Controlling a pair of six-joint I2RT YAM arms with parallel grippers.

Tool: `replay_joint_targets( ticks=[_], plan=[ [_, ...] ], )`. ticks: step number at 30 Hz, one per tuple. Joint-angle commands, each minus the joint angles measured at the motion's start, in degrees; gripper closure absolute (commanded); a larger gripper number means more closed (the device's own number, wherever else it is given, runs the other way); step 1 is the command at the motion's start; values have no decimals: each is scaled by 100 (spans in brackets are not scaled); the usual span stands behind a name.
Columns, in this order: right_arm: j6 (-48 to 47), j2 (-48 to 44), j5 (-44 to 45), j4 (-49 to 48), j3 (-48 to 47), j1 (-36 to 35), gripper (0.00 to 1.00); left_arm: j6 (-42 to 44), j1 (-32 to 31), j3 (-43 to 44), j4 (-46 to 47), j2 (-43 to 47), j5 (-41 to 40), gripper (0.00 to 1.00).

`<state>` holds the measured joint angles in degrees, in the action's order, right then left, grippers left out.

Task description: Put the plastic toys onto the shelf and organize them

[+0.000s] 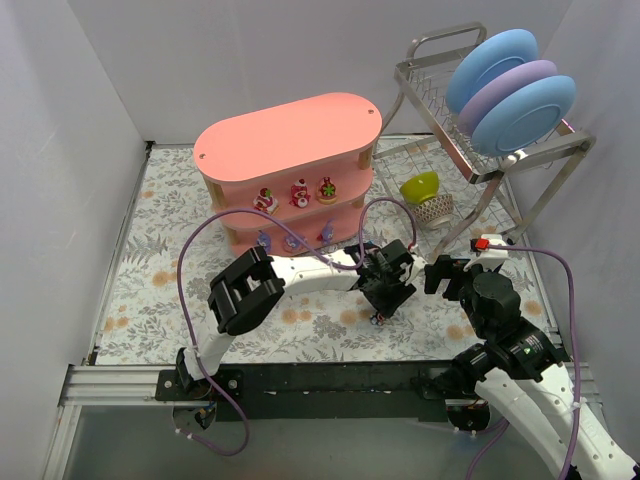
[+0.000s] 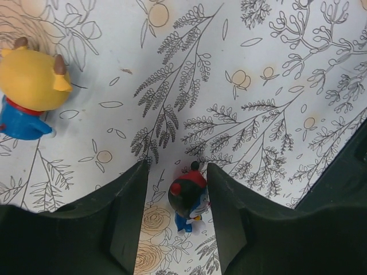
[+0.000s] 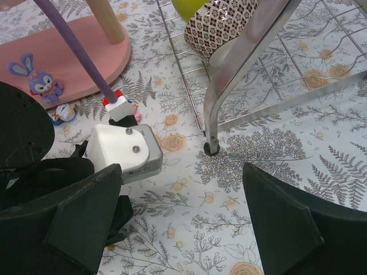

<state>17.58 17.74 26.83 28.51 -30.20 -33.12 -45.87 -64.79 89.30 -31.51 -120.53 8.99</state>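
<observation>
The left gripper (image 2: 176, 172) points down at the floral table mat (image 2: 241, 69), its jaws partly spread and straddling a red-hatted blue toy (image 2: 189, 200). The toy sits deep in the gap. It touches or almost touches the finger (image 2: 229, 217) on the right of the wrist view, and a sliver of mat shows on its other side, so it is bracketed, not clearly pinched. Its hat-to-feet line runs along the gap, across the closing direction, so the fingers would meet its flanks. Whether it stands or lies flat I cannot tell. A yellow-hatted toy (image 2: 31, 86) lies well apart, beyond the other finger. The shelf (image 1: 290, 140) stands farther back and to the left, with three toys (image 1: 299, 192) on its middle tier and purple toys (image 1: 293, 240) on the bottom. The right gripper (image 3: 189, 229) hangs wide apart and empty near the dish rack (image 1: 480, 150), so the left arm is the nearer one.
</observation>
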Motion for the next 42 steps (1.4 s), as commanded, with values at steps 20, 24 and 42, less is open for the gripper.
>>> replay_joint_targets(
  ticks=[20,24,42],
  plan=[
    [-80,-7,-37,-338,22,-1,7,-994,-701,246,-426,478,-2490,53],
    [-80,-7,-29,-346,22,-1,7,-1038,-789,325,-488,416,-2552,53],
    [-97,-33,-20,-364,22,8,7,-1240,-1000,562,-875,21,-2719,58]
  ],
)
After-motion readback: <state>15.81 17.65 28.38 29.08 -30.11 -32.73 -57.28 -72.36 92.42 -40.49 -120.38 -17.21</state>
